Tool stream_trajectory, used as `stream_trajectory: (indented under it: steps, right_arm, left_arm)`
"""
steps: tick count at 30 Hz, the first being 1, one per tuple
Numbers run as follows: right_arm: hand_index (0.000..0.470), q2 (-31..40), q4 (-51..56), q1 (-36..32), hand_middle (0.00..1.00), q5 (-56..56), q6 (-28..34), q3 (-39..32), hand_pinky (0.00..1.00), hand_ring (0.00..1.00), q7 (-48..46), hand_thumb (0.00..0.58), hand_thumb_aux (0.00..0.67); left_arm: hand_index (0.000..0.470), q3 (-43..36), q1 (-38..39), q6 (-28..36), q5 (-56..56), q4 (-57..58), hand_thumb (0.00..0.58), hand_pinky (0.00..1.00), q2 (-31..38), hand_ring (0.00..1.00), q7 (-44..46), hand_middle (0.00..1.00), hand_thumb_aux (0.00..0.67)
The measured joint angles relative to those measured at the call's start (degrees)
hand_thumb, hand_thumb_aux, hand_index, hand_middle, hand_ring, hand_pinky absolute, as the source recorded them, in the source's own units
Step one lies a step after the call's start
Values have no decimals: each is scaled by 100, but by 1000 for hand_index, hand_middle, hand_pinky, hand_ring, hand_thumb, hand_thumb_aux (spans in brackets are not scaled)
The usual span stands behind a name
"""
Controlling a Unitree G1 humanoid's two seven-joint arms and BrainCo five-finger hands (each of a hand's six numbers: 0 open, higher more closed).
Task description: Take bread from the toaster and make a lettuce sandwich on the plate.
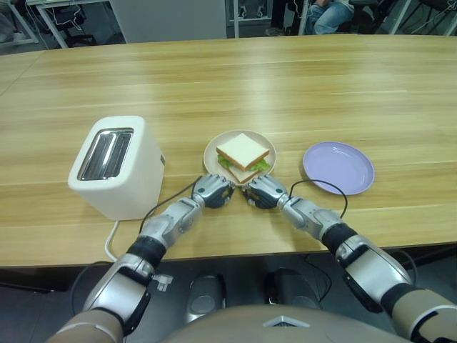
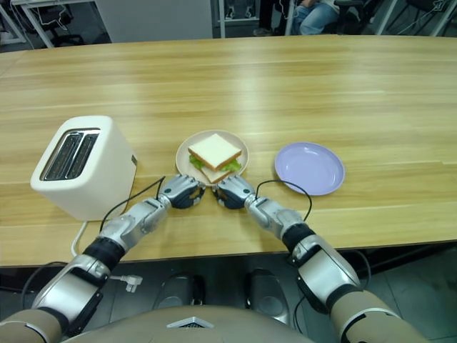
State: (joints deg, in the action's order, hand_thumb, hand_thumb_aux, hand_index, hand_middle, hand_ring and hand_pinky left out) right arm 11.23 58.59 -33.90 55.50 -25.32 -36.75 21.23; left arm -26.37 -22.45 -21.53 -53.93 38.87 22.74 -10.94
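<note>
A white toaster [image 1: 114, 166] stands on the left of the wooden table, both slots showing no bread. A beige plate [image 1: 211, 152] in the middle carries a sandwich [image 1: 243, 156]: two white bread slices with green lettuce between them. My left hand [image 1: 213, 191] rests on the table just in front of the plate's near left rim, fingers curled, holding nothing. My right hand [image 1: 265, 192] lies beside it at the near right rim, also curled with nothing in it.
A lilac plate [image 1: 338, 167] with nothing on it sits to the right of the sandwich plate. The toaster's white cord [image 1: 111, 241] hangs over the table's near edge. A person sits on a chair beyond the far edge.
</note>
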Motion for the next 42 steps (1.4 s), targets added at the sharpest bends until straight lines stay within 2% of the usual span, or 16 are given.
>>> stream_trajectory:
  steps: [7,8,9,10,11,12,13,14,15,16,17,18,24,29,36,42]
  right_arm:
    - [460,278,-95,21,1000,-102,-134,-80,1000,1000,348,580,670]
    - [460,490,-482,308,1000,-295,-302,32,1000,1000,315,580,670]
    - [460,680,-862,670,1000,-574,-483,202,1000,1000,227,580,670]
    - [460,823,-1263,1031,1000,-912,-685,390,1000,1000,140,580,670]
    - [460,991,-1752,1504,1000,-1381,-883,572,1000,1000,-63,580,670]
    - [393,1226,-2894,2531,1000,-2314,-1225,879,1000,1000,-429,568,573]
    - [305,1305,-3238,2933,1000,-2646,-1370,908,1000,1000,-580,514,444]
    - [235,1331,-3557,3174,1000,-2918,-1402,955,1000,1000,-737,441,342]
    - [0,1374,-4114,3497,878,-3297,-1468,1035,878,878,-913,0,0]
    - [0,1448,-4771,3964,878,-3731,-1543,1164,878,878,-1071,0,0]
    - [0,1511,-5269,4352,471,-4044,-1654,1280,471,471,-1139,0,0]
    - [0,1594,-5748,4864,0,-4395,-1725,1405,0,0,-1262,0,0]
    - [0,1379,-6749,5859,0,-5149,-1521,1827,0,0,-1558,0,0]
    - [0,1236,-7027,6312,0,-5573,-1363,2078,0,0,-1840,0,0]
    - [0,933,-7125,6699,0,-5640,-1355,2347,0,0,-2182,0,0]
    - [0,763,-7134,6639,0,-5620,-1367,2471,0,0,-2412,0,0]
  left_arm:
    - [460,-46,185,-93,142,-33,580,1000,251,1000,-398,1000,670]
    - [460,53,539,-166,303,-461,580,922,372,922,-421,922,670]
    - [460,218,910,-287,553,-846,580,702,436,702,-442,702,670]
    - [460,397,1252,-450,834,-1231,580,545,459,545,-493,545,670]
    - [460,592,1678,-668,1234,-1687,580,545,462,545,-516,545,670]
    - [426,962,2537,-1104,2118,-2681,577,369,389,369,-542,369,620]
    - [294,1049,2834,-1301,2479,-3048,505,67,362,67,-547,67,428]
    - [155,1136,2991,-1400,2790,-3318,325,0,322,0,-498,0,226]
    - [0,1252,3239,-1533,3255,-3735,0,0,260,0,-418,0,0]
    - [0,1273,3584,-1714,3730,-4150,0,0,225,0,-304,0,0]
    - [0,1275,3923,-1899,4049,-4497,0,0,189,0,-234,0,0]
    - [0,1242,4389,-2071,4412,-4798,0,0,151,0,-89,0,0]
    - [0,1169,5035,-2166,4957,-5091,0,0,-31,0,512,0,0]
    - [0,1173,5288,-2166,5351,-5131,0,0,-216,0,893,0,0]
    - [0,1302,5536,-2193,5606,-5272,0,0,-386,0,1284,0,0]
    - [0,1375,5667,-2197,5592,-5215,0,0,-576,0,1508,0,0]
